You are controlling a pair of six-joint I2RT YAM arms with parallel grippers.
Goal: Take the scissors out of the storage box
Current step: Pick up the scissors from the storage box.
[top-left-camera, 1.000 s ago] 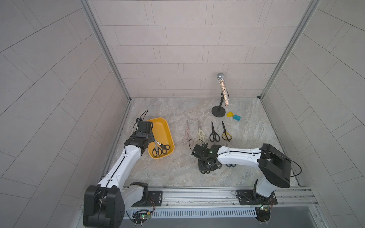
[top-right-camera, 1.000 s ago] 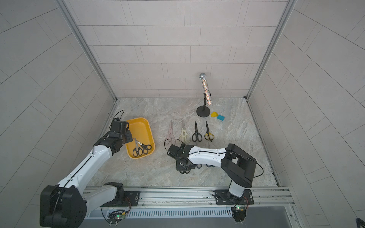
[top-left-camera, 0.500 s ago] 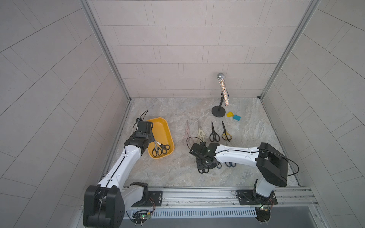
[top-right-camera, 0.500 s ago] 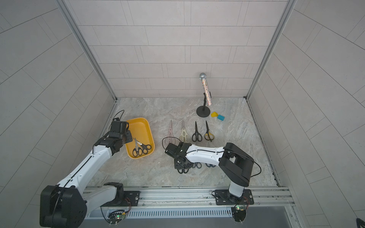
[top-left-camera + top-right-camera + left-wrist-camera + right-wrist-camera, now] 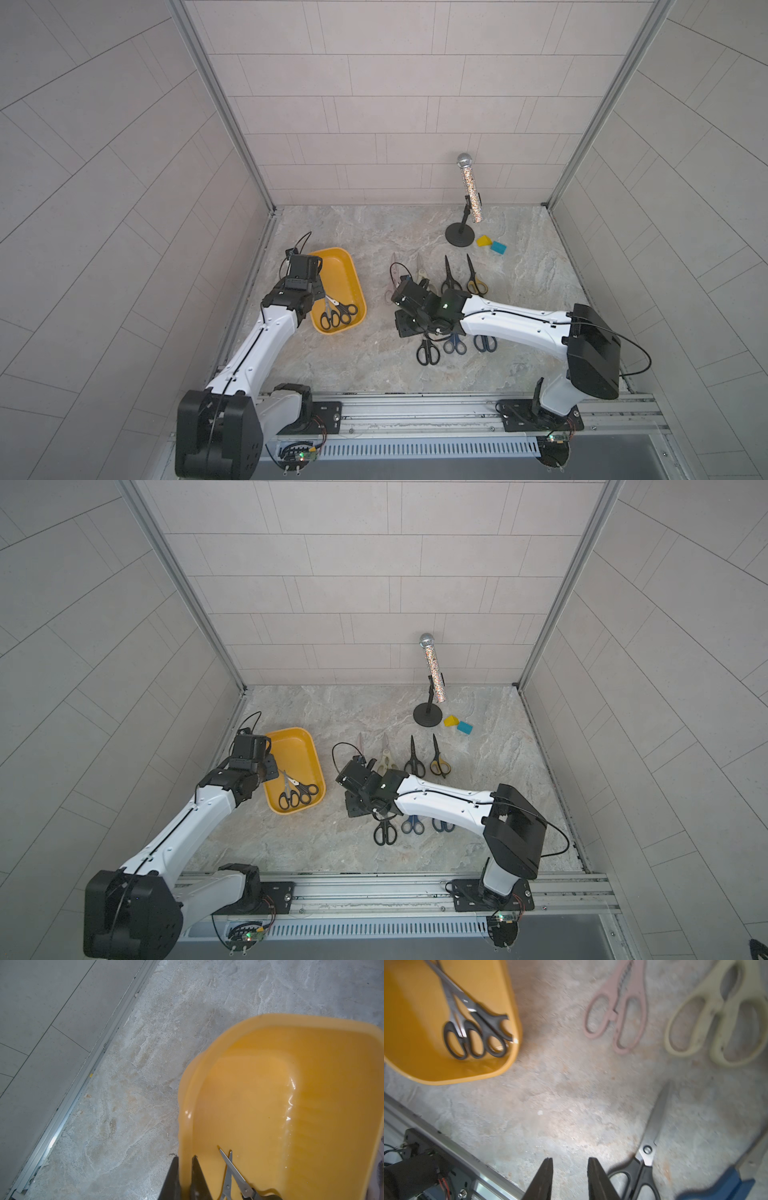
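Observation:
The yellow storage box lies at the left of the floor with two black-handled scissors crossed in its near end. My left gripper is shut on the box's left wall, one finger inside and one outside. Blade tips of those scissors lie beside it. My right gripper hangs open and empty over bare floor, just left of a black-handled pair. Pink shears, cream shears and several more scissors lie on the floor around it.
Two blue-handled pairs lie by the right arm. A black pair and a yellow-and-black pair lie further back. A glitter microphone on a stand, a yellow block and a teal block stand at the back right.
My right gripper has opened and moved left and back, off the black-handled pair that now lies on the floor. The left arm and the box have not moved.

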